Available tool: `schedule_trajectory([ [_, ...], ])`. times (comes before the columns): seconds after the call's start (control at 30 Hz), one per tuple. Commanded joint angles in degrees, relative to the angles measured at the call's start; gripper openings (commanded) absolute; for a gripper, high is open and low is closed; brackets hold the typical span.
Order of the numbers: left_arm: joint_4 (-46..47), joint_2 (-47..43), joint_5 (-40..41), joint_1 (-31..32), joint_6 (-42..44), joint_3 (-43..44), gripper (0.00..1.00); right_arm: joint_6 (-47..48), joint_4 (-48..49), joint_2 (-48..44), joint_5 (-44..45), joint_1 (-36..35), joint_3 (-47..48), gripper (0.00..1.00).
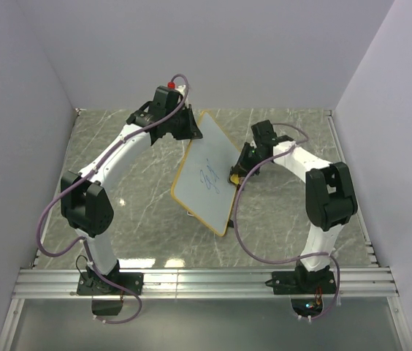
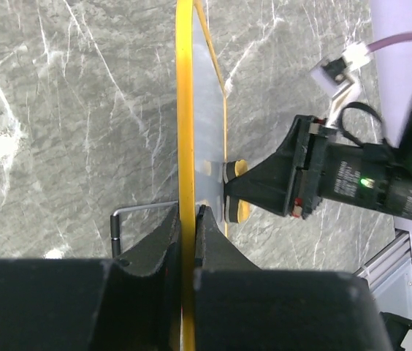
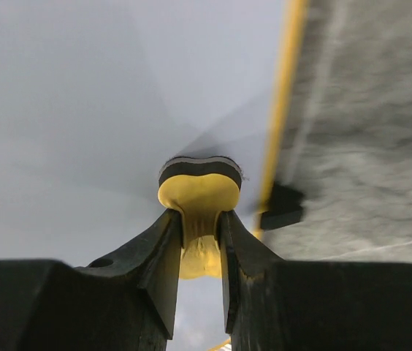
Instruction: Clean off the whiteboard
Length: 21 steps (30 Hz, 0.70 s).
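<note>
The whiteboard (image 1: 199,191), white with an orange-yellow frame and blue scribbles (image 1: 208,179), stands tilted on edge at the table's middle. My left gripper (image 1: 190,131) is shut on its top far edge. In the left wrist view the frame (image 2: 185,110) runs edge-on between the closed left gripper (image 2: 188,213). My right gripper (image 1: 239,172) is shut on the yellow-and-black eraser (image 1: 232,178) and presses it on the board's right side. In the right wrist view the right gripper (image 3: 199,218) grips the eraser (image 3: 199,191) against the white surface (image 3: 82,95), beside a black clip (image 3: 282,208).
A metal stand leg sticks out over the grey marble table (image 1: 133,183) from behind the board. White walls (image 1: 16,110) close in the left, back and right. An aluminium rail (image 1: 206,281) runs along the near edge at the arm bases.
</note>
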State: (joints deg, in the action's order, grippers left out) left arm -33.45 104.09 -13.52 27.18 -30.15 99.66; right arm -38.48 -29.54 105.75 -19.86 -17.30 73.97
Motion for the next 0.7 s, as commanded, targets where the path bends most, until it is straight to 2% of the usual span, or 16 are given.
schedule_trajectory([
  [0.0, -6.5, 1.6, 1.1, 2.4, 5.7, -0.5, 0.0, 0.0, -0.7, -4.9, -0.1, -3.3, 8.0, 0.0],
  [0.23, -6.2, 1.5, 1.3, 2.6, 5.3, -0.9, 0.0, -3.1, -4.2, -4.9, -2.4, -13.4, 20.8, 0.0],
  [0.37, -6.0, 0.9, 1.2, 2.7, 5.1, -1.5, 0.0, -3.4, -5.3, -2.9, -2.6, -15.3, 25.0, 0.0],
  [0.47, -6.1, 0.7, 1.3, 2.7, 5.1, -1.8, 0.0, -2.8, -5.6, -2.7, -1.8, -15.4, 23.2, 0.0],
  [0.67, -5.5, -0.1, 0.6, 2.7, 5.0, -2.4, 0.0, -0.7, -2.6, -4.7, 3.2, -13.8, 9.5, 0.0],
])
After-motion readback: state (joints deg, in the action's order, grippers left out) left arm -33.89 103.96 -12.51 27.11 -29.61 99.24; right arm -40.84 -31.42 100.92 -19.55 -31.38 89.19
